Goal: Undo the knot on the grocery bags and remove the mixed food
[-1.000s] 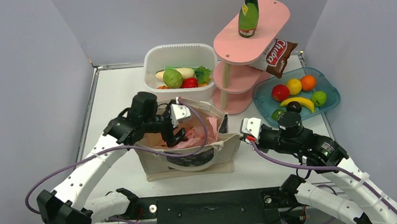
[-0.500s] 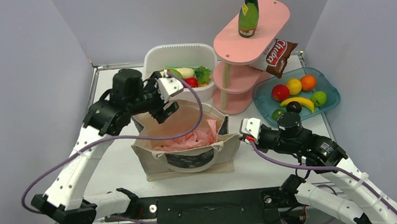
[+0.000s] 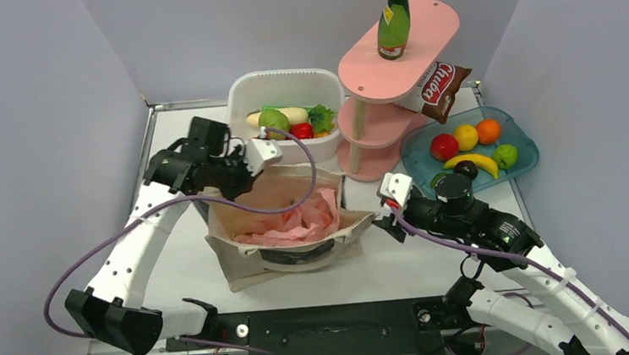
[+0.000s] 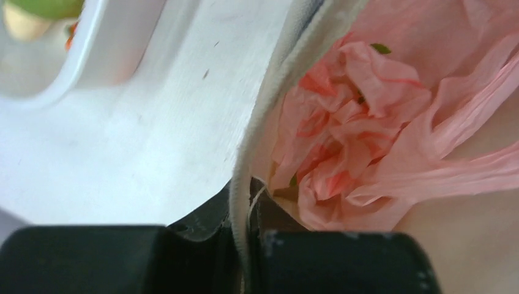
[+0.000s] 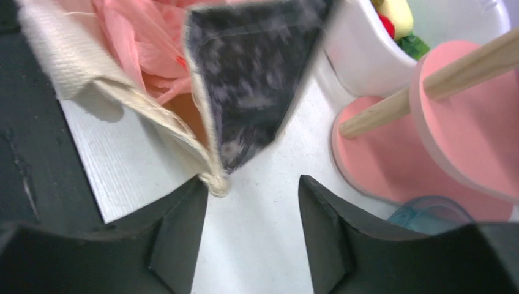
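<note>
The beige canvas tote [image 3: 300, 257] stands open mid-table with the crumpled pink plastic bag [image 3: 298, 221] inside it. My left gripper [image 3: 239, 179] is at the tote's back left rim, shut on that rim [image 4: 269, 104]; pink plastic [image 4: 367, 122] lies just inside. My right gripper [image 3: 384, 214] stands open by the tote's right corner, whose knotted edge touches one finger [image 5: 177, 233]. The round green vegetable [image 3: 273, 120], white radish [image 3: 293, 112] and leafy green [image 3: 321, 118] lie in the white tub. The green bottle [image 3: 393, 19] and crisp packet [image 3: 440, 87] are on the pink stand.
The white tub [image 3: 241, 94] stands just behind the tote. The three-tier pink stand [image 3: 378, 160] is at the back right. A blue tray [image 3: 530, 156] with fruit sits to its right, close behind my right arm.
My left gripper moved from over the bag to the tote's back left rim and shut on it. My right gripper opened and let go of the tote's right corner.
</note>
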You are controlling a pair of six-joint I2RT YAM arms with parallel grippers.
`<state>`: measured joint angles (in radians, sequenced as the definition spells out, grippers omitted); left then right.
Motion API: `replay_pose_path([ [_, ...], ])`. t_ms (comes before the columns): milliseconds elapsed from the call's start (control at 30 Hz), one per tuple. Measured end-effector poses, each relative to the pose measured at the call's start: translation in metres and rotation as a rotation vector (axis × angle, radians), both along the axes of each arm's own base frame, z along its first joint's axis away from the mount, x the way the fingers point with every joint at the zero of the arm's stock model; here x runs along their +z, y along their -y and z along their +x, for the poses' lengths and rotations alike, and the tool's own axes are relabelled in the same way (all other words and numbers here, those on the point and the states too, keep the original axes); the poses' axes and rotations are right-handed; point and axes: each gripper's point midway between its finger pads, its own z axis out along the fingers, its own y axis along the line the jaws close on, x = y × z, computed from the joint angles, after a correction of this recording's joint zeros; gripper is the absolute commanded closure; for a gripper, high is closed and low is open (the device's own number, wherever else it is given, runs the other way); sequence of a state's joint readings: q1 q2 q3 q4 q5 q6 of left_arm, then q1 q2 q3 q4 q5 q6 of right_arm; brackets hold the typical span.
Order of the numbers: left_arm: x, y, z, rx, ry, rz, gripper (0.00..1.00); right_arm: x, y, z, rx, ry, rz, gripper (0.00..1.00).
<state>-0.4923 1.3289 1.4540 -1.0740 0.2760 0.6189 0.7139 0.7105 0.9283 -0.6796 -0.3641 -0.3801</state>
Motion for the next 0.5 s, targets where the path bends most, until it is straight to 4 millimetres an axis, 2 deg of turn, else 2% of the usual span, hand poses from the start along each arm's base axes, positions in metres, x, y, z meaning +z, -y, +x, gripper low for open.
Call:
replay_pose_path([
  [33,0.002,-0.014,0.000,0.026,-0.001,0.005,1.00,0.000,-0.001,0.002,-0.012,-0.005,0.011,0.25],
  [100,0.007,-0.055,0.006,0.115,0.016,0.033,1.00,-0.001,-0.002,0.005,-0.040,-0.016,0.028,0.20],
  [233,0.013,-0.149,0.022,0.334,0.074,0.128,1.00,-0.007,-0.002,0.010,-0.078,-0.042,0.034,0.18],
  [333,0.007,-0.222,0.036,0.534,0.062,0.209,1.00,-0.008,-0.005,0.015,-0.094,-0.055,0.042,0.17],
  [433,0.005,-0.282,0.067,0.719,0.048,0.255,1.00,-0.011,-0.006,0.019,-0.109,-0.065,0.038,0.17],
  [500,0.006,-0.314,0.088,0.840,0.053,0.262,0.87,-0.012,-0.006,0.021,-0.120,-0.070,0.036,0.17],
])
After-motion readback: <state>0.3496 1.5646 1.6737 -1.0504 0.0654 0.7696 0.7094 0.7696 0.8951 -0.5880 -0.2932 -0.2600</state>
